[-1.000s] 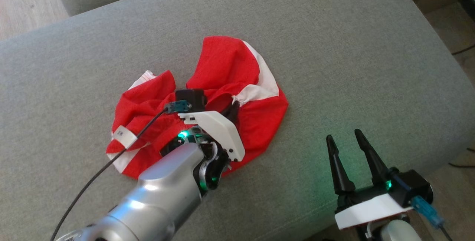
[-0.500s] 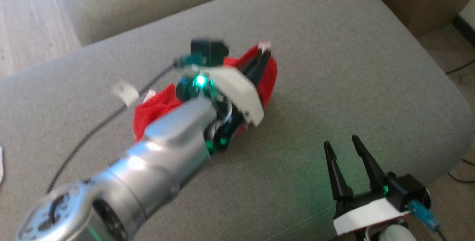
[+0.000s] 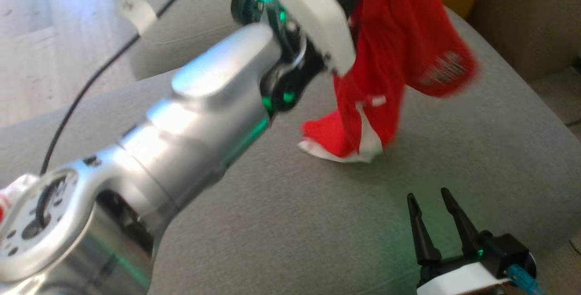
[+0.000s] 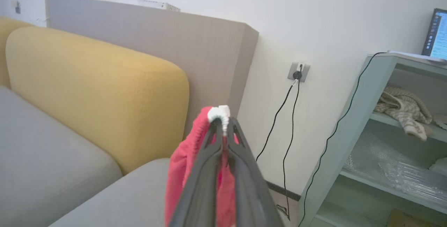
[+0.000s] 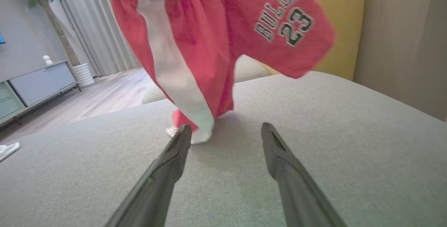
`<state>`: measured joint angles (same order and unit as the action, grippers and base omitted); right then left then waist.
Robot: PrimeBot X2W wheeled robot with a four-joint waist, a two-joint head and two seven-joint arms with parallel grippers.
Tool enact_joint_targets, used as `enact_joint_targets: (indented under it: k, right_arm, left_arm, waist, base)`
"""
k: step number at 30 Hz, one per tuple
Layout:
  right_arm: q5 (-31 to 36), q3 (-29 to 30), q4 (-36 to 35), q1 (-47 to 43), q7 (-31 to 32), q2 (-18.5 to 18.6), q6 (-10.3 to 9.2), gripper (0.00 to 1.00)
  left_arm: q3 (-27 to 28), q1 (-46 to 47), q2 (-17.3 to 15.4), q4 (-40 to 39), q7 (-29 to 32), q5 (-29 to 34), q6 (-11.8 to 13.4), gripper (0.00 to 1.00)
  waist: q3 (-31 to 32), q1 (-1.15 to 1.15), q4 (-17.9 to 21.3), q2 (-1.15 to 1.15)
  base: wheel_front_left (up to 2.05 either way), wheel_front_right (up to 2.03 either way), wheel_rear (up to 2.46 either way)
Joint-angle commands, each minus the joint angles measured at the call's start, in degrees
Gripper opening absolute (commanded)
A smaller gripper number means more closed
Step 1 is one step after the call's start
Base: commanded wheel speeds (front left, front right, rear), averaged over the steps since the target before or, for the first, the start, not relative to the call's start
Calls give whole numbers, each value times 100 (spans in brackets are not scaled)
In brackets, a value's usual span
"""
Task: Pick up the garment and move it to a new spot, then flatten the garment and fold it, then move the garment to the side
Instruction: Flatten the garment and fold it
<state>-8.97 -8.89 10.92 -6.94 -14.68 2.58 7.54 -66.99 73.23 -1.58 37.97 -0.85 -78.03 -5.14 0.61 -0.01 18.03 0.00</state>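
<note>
Hanging from the left hand [image 4: 223,122], whose fingers are pinched shut on a white edge of the cloth, the garment [image 3: 390,59] is a pair of red shorts with a white side stripe and "BULLS 23" print, held up over the grey sofa seat [image 3: 454,163] with its lowest hem down at the cushion surface; contact there unclear. Right hand [image 3: 427,194] is empty, fingers spread apart, low over the seat's near edge, pointing toward the dangling hem, near it but apart. Yellow backrest [image 4: 87,80] sits behind the garment.
</note>
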Motion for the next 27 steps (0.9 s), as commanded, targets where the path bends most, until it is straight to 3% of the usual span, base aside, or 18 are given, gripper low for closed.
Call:
enact_joint_targets:
  k: [1, 5, 14, 22, 27]
  right_arm:
    - [44, -105, -221, 83, -32, 30, -5, 100]
    - [78, -46, -264, 42, -32, 30, -5, 100]
    - [91, 143, -252, 23, -32, 30, -5, 100]
    - [-253, 391, 150, 255, -32, 35, -5, 100]
    - [-584, 366, 767, 562, -32, 178, -5, 100]
  left_arm:
    - [67, -47, -227, -136, 42, -44, -33, 0]
    - [-237, -922, -509, -407, 32, -49, 2, 0]
    - [-554, -3041, -1265, -918, -921, 579, 508, 0]
    - [-472, -3808, -1808, -1186, -1380, 1303, 1112, 0]
    - [-171, -4102, -2044, -1339, -1410, 1641, 1287, 0]
  waist:
    - [4, 1, -263, 0]
    - [-64, 1, -613, 0]
    - [-308, 1, -1232, 0]
    - [-343, 1, -1483, 0]
    - [-342, 1, -1566, 0]
  base:
    - [0, 0, 0]
    - [0, 0, 0]
    - [0, 0, 0]
    - [0, 0, 0]
    - [0, 0, 0]
